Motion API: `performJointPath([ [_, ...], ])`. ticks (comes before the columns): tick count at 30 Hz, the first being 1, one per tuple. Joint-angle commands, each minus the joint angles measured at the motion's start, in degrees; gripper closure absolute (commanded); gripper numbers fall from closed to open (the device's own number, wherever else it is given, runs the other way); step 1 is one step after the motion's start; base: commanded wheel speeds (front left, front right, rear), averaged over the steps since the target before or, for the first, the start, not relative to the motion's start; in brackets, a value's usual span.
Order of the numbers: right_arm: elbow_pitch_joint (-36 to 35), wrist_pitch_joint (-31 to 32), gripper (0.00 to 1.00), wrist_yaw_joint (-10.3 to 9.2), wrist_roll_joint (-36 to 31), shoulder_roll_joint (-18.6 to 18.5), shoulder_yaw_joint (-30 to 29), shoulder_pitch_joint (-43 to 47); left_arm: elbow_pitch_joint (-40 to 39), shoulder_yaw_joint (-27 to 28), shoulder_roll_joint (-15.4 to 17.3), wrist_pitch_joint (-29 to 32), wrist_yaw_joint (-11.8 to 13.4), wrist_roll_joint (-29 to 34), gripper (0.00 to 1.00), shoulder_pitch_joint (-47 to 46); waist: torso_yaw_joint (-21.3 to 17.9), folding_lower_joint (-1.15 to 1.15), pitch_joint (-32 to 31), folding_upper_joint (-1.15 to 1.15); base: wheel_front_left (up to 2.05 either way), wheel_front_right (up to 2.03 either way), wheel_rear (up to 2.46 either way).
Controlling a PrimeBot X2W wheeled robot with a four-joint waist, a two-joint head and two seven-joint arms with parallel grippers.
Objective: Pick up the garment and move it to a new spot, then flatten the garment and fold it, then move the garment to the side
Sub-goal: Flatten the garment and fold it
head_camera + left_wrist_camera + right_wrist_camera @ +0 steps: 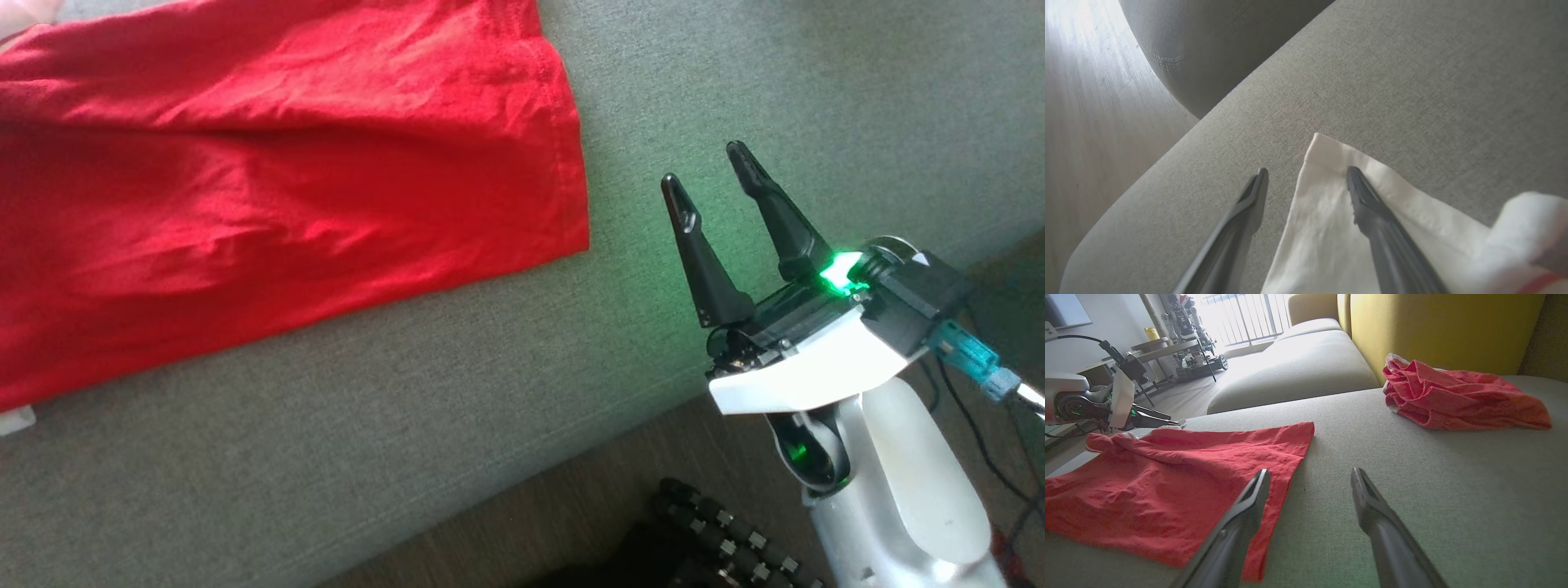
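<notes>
Left claw (1307, 170), right claw (702, 163) (both gaping wide)

We see the garment (286, 180) as matt red cloth, softly creased, with a stitched hem. The white cloth (1323, 228) is matt, fine weave, lightly crumpled. The sofa (408, 457) is grey woven upholstery, matt, slightly rough. The floor (1086, 122) shows wood grain with a satin sheen. On the right gripper (702, 163), the fingers (706, 269) look like dark matt plastic; the wrist shell (816, 367) is glossy white plastic.
</notes>
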Motion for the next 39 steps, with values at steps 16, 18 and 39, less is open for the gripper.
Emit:
performJointPath([
  [16, -1.4, -0.5, 0.00, -0.02, 1.1, 0.5, 2.3, -0.6, 1.7, 1.1, 3.8, 4.1, -1.1, -2.1, 0.53, -2.1, -3.5, 0.00, -0.5, 0.00, 0.00, 0.00, 0.00],
  [18, -1.5, -0.5, 0.00, -0.02, 1.1, 0.5, 2.2, -0.5, 1.6, 1.0, 4.4, 4.8, -1.2, -2.6, 1.00, -2.0, -4.0, 0.00, -0.5, 0.00, 0.00, 0.00, 0.00],
  [39, 0.3, -0.5, 0.00, -0.02, 2.0, 0.5, 4.2, -5.4, -6.8, 1.3, 2.4, -4.9, -1.3, -2.8, 1.00, -3.8, 3.2, 0.00, -2.2, 0.00, 0.00, 0.00, 0.00],
])
